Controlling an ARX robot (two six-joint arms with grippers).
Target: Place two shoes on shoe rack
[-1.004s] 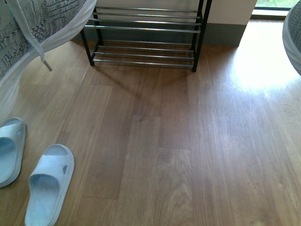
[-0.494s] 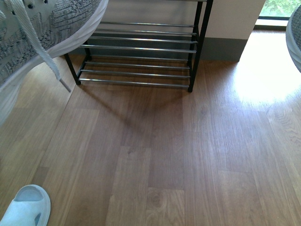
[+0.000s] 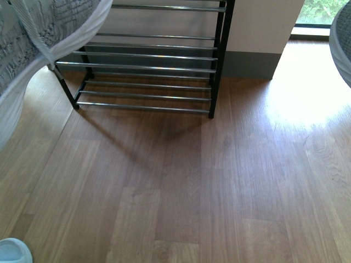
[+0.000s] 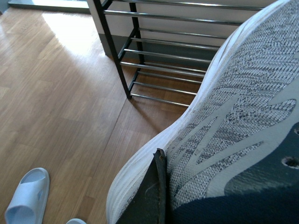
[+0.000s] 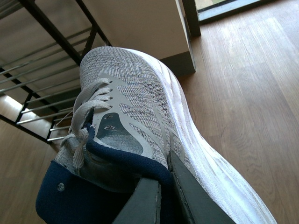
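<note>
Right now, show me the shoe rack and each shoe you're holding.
shoe rack [image 3: 148,68], front view, chrome rod.
left shoe [image 4: 243,93], left wrist view, grey knit side.
right shoe [image 5: 135,88], right wrist view, grey knit upper.

pale slide sandal [image 4: 27,196] on brown wooden floor [image 3: 219,181]

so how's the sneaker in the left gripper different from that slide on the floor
The sneaker is grey knit with a thick white sole, held up off the floor. The slide is smooth pale blue and lies flat on it. Both are footwear.
</note>
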